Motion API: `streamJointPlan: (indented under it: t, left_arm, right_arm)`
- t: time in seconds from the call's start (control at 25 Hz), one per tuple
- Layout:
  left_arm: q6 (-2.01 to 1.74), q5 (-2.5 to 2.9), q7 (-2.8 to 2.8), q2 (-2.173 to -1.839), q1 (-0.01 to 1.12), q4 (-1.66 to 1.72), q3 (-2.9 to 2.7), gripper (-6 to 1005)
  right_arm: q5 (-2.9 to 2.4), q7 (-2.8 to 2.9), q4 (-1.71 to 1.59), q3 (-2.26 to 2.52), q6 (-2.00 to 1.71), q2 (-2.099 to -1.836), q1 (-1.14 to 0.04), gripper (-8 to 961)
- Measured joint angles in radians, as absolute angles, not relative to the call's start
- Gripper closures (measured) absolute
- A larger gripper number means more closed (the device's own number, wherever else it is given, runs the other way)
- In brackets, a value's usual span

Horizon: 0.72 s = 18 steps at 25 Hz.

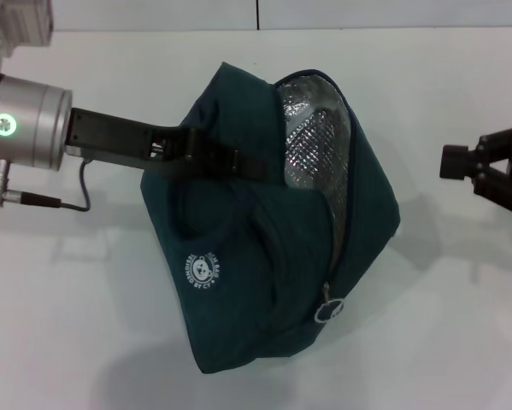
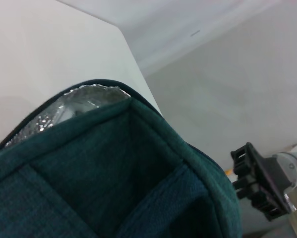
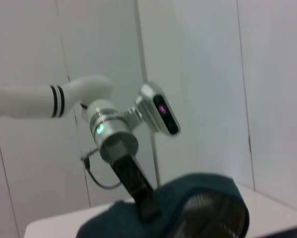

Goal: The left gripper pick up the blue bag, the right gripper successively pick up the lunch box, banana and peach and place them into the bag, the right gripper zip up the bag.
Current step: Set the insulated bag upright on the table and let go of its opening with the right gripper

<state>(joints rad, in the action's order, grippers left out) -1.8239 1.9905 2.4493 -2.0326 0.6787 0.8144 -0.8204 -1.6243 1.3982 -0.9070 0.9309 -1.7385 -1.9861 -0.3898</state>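
While the left pincer (image 1: 226,161) is clamped on the upper edge of the bag (image 1: 264,256), its black fingers (image 1: 196,149) reach from a silver wrist collar with a green light to pinch the dark strap there. That bag hangs lifted above the white worktop (image 1: 85,299), tilted, and casts a soft shadow below it. Its cloth is a dark blue-green weave, with a round white printed badge (image 1: 202,272) on the front panel. Silver quilted foil lining (image 1: 317,137) shows through the mouth, which gapes at the top right. A zip runs down the right edge, and a small metal ring pull (image 1: 328,309) sits low on it, so the zip is mostly undone. What lies inside the bag cannot be made out in any of the 3 views.

Off to the right, well apart from the bag, the right pincer (image 1: 461,162) hangs in the air with its black jaws almost shut and nothing between them.

Only the left wrist view gives a close look at the woven cloth (image 2: 113,188) and the crinkled foil (image 2: 84,99) at the rim, with the other arm's black pincer (image 2: 255,181) farther off. Only the right wrist view shows the white left arm (image 3: 49,96) from the far side, its black finger (image 3: 138,188) coming down onto the top of the bag (image 3: 188,208).
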Motion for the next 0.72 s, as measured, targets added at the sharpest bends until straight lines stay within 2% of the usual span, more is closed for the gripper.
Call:
streamJointPlan:
  t: [0.16, 0.36, 0.56, 0.68, 0.72]
  left_arm:
    - [-1.824, 1.989, 2.449, -2.028, 0.667, 0.815, -0.817, 954]
    - [-1.824, 1.985, 2.449, -2.026, 0.658, 0.82, -0.816, 954]
    - [-1.824, 1.984, 2.448, -2.026, 0.658, 0.821, -0.816, 954]
    - [-1.824, 1.983, 2.448, -2.025, 0.66, 0.821, -0.816, 954]
    - [-1.824, 1.983, 2.448, -2.025, 0.66, 0.821, -0.816, 954]
  right_arm:
    - [-1.699, 1.398, -0.904, 0.937, -1.707, -1.988, -0.393, 861]
    - [-1.798, 1.4, -0.896, 0.947, -1.668, -2.005, -0.416, 832]
    - [-1.814, 1.395, -0.86, 0.963, -1.648, -2.009, -0.453, 638]
    - [-1.816, 1.395, -0.851, 0.979, -1.633, -2.009, -0.466, 389]
    - [-1.816, 1.395, -0.851, 0.982, -1.629, -2.009, -0.468, 384]
